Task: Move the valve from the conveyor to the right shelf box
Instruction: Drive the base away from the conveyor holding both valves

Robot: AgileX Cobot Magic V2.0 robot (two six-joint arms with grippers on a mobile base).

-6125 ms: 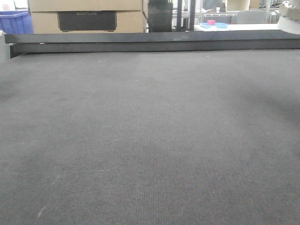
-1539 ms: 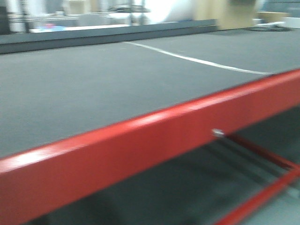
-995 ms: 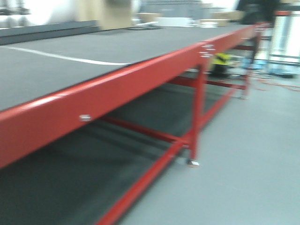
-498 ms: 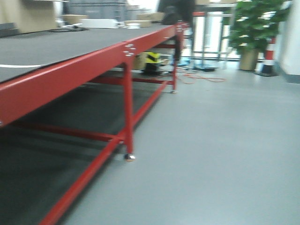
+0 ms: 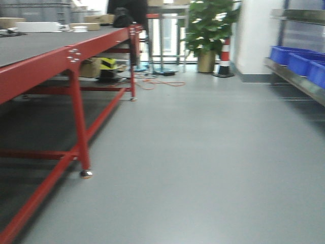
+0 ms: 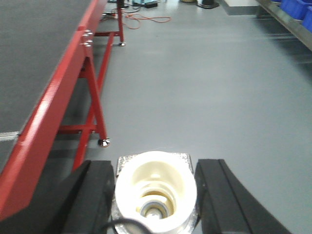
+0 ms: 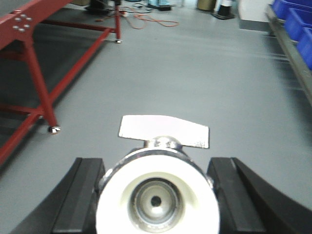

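Silver valve (image 7: 157, 192), white-capped, is pinched tight in the right hand (image 7: 158, 202); the left hand (image 6: 157, 195) clamps a second valve (image 6: 156, 180). The shelf (image 7: 292, 58) sits ahead-right of both hands, well apart. Any jolt en route could shake one onto the floor (image 7: 146, 73).

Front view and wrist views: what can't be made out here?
Shelf: front view, cut by right edge; insides of blue boxes hidden by their walls.
Left-wrist valve: bottom frame edge crops it.
Right-wrist valve: same; body hidden behind its white mouth.
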